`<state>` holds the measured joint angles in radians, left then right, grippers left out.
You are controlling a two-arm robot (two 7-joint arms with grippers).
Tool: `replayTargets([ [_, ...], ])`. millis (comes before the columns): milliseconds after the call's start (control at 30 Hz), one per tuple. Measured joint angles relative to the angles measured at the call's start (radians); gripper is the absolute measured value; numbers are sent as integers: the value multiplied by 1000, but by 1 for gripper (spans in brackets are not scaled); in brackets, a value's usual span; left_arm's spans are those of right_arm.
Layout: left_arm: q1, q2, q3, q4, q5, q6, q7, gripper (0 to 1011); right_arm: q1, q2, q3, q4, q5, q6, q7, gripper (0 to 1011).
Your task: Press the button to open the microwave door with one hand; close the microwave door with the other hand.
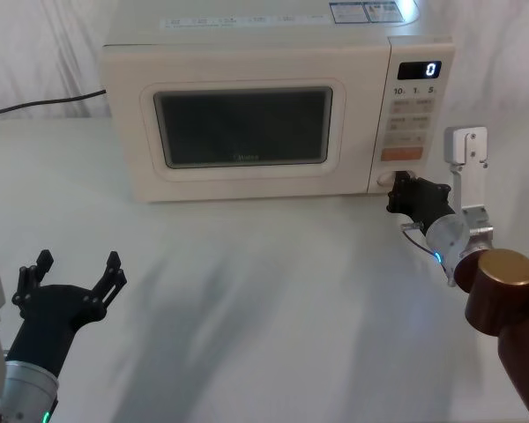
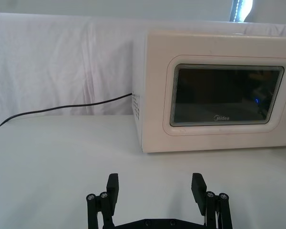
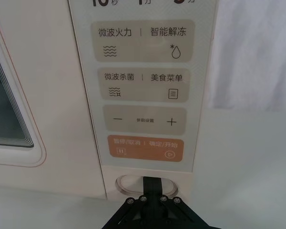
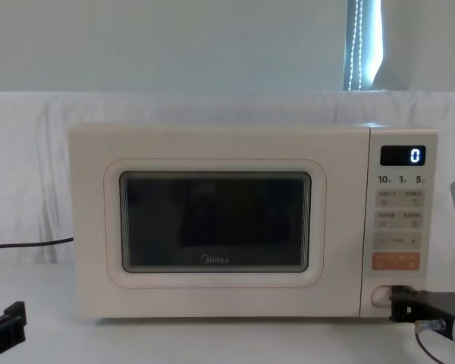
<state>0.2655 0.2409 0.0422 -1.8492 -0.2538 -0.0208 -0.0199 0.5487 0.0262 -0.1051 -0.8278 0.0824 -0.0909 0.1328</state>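
Right hand (image 3: pixel 152 188) against button (image 3: pixel 128 183), door (image 1: pixel 243 129) shut

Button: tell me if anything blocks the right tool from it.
Nothing visible does. The right tool is shut, its tip already at the button below the orange key.

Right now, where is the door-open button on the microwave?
The button sits at the bottom of the control panel on the microwave's right side, just under the orange key. The right end effector is at its face.
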Motion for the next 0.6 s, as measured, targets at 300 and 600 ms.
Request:
replayTargets([
  [300,0,0,0,0,0,0,0,1001,6,-2,8,10,3,2,0,0],
  [600,0,0,0,0,0,0,0,1001,22,-1,8,32,2,6,0,0],
])
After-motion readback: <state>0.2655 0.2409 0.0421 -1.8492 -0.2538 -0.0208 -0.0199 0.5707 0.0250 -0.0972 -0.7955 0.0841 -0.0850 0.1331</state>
